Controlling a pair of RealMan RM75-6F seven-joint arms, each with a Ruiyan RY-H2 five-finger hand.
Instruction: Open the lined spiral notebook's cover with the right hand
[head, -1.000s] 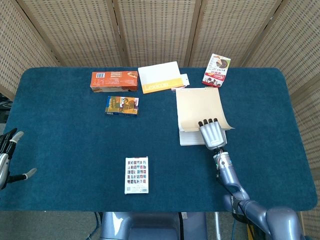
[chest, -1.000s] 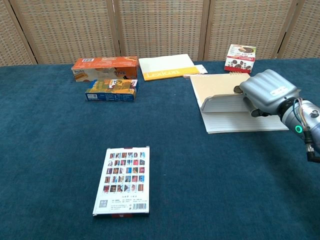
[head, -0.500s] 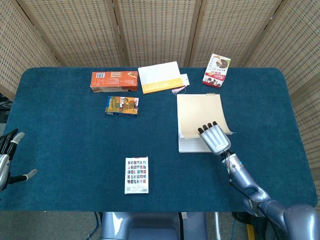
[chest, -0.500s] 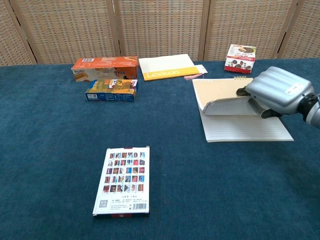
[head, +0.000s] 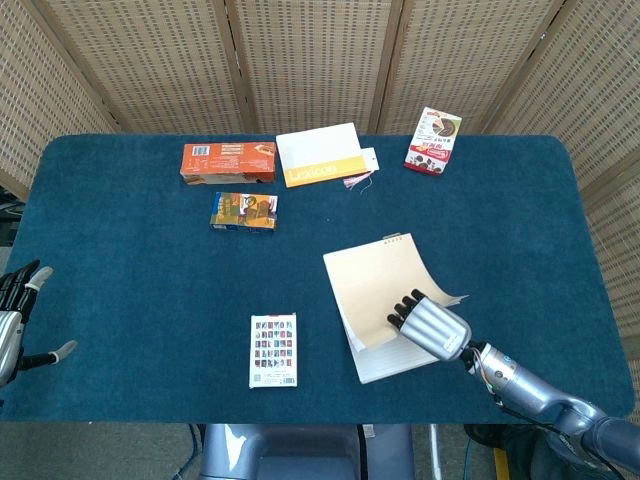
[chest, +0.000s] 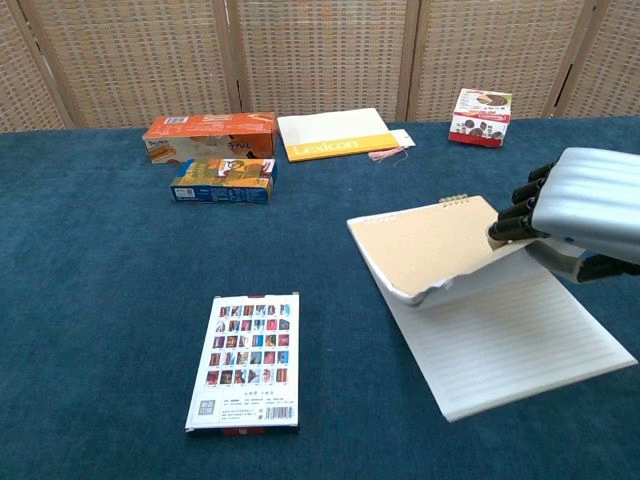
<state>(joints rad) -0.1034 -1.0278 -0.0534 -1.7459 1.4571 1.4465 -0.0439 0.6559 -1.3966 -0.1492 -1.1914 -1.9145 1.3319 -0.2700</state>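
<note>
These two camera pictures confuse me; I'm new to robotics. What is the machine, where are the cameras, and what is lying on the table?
A two-armed robot sits at a blue-covered table. One camera looks down from its head, the other forward from its chest. The silver right robot hand pinches the tan cover of the lined spiral notebook, lifting it off the ruled page. The left robot hand waits at the table's edge, holding nothing. Also lying there: an orange box, a small colourful box, a white-and-orange booklet, a red-and-white snack box and a white card pack.
</note>
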